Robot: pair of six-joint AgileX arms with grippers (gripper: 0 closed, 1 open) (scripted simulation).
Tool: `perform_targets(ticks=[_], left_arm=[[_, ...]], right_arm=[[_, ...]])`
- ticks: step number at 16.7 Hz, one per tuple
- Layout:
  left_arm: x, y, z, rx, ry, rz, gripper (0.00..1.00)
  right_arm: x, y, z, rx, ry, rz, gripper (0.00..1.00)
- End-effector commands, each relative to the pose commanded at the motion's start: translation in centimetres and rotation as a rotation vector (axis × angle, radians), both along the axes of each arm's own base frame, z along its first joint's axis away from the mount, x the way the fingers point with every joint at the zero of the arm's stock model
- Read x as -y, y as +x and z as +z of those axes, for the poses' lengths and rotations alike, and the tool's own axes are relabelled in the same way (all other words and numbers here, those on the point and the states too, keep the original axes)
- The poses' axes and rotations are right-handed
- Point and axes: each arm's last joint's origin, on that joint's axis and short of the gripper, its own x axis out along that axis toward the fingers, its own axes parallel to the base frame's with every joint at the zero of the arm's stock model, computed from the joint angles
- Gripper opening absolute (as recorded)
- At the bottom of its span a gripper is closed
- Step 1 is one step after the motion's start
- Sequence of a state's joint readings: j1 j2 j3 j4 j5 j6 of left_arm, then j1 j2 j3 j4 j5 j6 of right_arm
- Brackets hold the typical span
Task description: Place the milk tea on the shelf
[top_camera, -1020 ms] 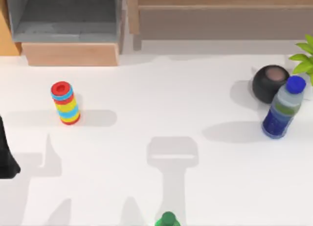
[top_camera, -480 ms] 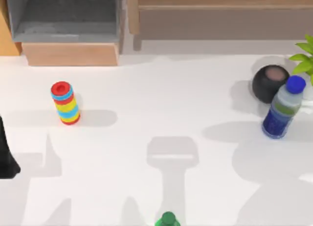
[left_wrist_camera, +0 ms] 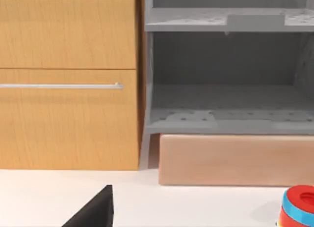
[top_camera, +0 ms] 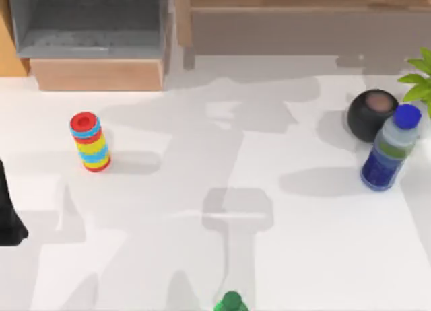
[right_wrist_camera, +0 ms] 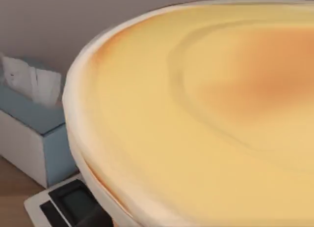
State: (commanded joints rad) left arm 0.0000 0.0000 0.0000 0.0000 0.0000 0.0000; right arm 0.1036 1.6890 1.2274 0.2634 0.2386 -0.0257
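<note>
Right up against our right wrist camera sits the milk tea (right_wrist_camera: 196, 109), its peach-tan rounded surface pressed close to the lens; whether our right gripper's fingers hold it we cannot tell. Past it, from that wrist, stand a pale blue tissue box (right_wrist_camera: 29, 133) and a flat white-and-black device (right_wrist_camera: 64, 202) on a wooden board. In the top view the shelf (top_camera: 303, 15) runs along the far edge, right of centre, across the table (top_camera: 202, 190). Our left arm (top_camera: 8, 210) is parked at the table's left edge; ahead of its wrist are the grey-lined box (left_wrist_camera: 225, 79), an orange-wood cabinet (left_wrist_camera: 68, 79) and the striped can (top_camera: 89, 141)
</note>
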Motion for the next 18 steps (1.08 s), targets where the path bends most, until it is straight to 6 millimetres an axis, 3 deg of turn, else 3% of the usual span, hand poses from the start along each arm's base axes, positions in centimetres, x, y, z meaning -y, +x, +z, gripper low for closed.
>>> perform_targets(ticks=[5, 9, 12, 18], left_arm=[[0.0, 0.0, 0.0, 0.0, 0.0, 0.0, 1.0], [0.0, 0.0, 0.0, 0.0, 0.0, 0.0, 1.0], [0.0, 0.0, 0.0, 0.0, 0.0, 0.0, 1.0], [0.0, 0.0, 0.0, 0.0, 0.0, 0.0, 1.0]], right_arm=[[-10.3, 1.8, 0.4, -0.041, 0.029, 0.063, 0.0], [-15.7, 2.5, 0.6, -0.026, 0.058, 0.09, 0.0], [-17.0, 2.8, 1.3, 0.001, 0.078, 0.091, 0.0], [-16.8, 2.8, 1.2, -0.001, 0.079, 0.089, 0.0]])
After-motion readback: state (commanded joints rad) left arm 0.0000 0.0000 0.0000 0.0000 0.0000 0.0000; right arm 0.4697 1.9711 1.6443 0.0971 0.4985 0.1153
